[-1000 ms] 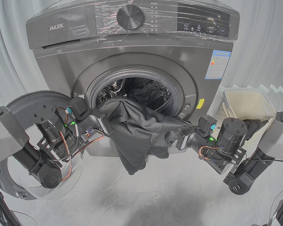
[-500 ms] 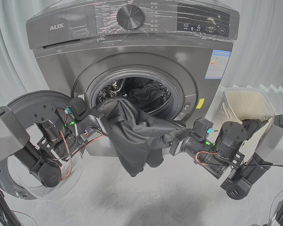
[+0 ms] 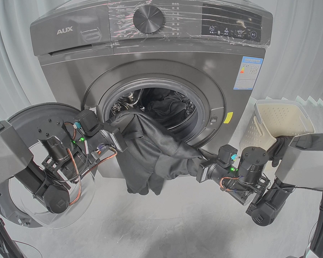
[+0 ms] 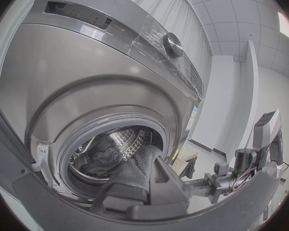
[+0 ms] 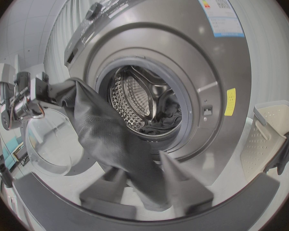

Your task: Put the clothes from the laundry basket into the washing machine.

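Holding a black mesh-knit garment (image 3: 150,151) at one end: pinched tight in the left fingers (image 4: 165,185) right at the rim of the round opening of the grey front-loading washing machine (image 3: 79,72), being let go by the right fingers (image 5: 183,183) lower down and farther out from it. Stretched between the two sets of fingers, with loose folds hanging beneath them toward the floor. Past the fingers, inside the drum, more dark clothes (image 3: 165,106). Behind the right fingers, a cream perforated plastic laundry basket (image 3: 280,120), with a dark piece of clothing (image 3: 278,149) draped over its rim.
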Available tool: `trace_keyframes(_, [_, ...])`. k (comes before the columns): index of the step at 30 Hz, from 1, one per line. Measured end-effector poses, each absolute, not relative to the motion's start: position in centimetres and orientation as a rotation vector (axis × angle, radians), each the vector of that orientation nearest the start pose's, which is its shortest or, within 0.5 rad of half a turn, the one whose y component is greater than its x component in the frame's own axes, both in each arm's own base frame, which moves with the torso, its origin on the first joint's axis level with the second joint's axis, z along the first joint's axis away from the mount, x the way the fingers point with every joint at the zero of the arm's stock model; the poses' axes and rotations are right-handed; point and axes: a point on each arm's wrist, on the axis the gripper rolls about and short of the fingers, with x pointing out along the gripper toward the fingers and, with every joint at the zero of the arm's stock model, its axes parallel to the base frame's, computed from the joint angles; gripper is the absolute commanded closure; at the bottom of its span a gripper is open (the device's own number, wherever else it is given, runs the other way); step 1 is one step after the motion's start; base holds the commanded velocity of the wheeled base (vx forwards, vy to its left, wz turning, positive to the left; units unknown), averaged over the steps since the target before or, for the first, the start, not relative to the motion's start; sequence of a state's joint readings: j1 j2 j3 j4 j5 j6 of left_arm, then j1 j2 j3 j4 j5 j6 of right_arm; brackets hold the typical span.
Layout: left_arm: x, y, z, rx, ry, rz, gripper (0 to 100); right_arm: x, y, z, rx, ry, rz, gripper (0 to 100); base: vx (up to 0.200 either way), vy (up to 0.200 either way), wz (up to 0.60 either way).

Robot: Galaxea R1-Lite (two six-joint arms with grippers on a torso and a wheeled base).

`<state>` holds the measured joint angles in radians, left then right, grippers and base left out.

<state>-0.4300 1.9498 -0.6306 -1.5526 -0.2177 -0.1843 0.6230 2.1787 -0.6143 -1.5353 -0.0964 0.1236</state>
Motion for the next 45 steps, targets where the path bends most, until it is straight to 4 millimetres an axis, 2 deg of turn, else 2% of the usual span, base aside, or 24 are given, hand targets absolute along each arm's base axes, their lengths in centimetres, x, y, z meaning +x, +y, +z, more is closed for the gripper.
trace_keyframes(9, [29.4, -14.1, 15.3, -0.202, -0.181, -0.667, 100, 30.2, 20.5, 3.4, 0.079, 0.128, 0.5, 0, 0.0, 0.0, 0.0])
trace_keyframes(17, [29.4, -14.2, 15.3, -0.203, -0.181, -0.672, 100, 30.3, 21.2, 1.8, 0.068, 0.159, 0.512, 0, 0.0, 0.0, 0.0])
trace_keyframes(29, [29.3, -14.2, 15.3, -0.202, -0.177, -0.672, 100, 30.9, 22.3, 1.7, 0.083, 0.131, 0.528, 0, 0.0, 0.0, 0.0])
trace_keyframes(33, [29.3, -14.2, 15.3, -0.202, -0.178, -0.672, 100, 30.2, 22.6, 1.5, 0.073, 0.149, 0.551, 0, 0.0, 0.0, 0.0])
trace_keyframes(40, [29.3, -14.3, 15.3, -0.202, -0.178, -0.673, 100, 27.9, 25.4, 1.8, 0.053, 0.143, 0.656, 0, 0.0, 0.0, 0.0])
trace_keyframes(45, [29.3, -14.3, 15.2, -0.201, -0.176, -0.673, 100, 27.8, 27.2, 2.0, 0.051, 0.111, 0.697, 0, 0.0, 0.0, 0.0])
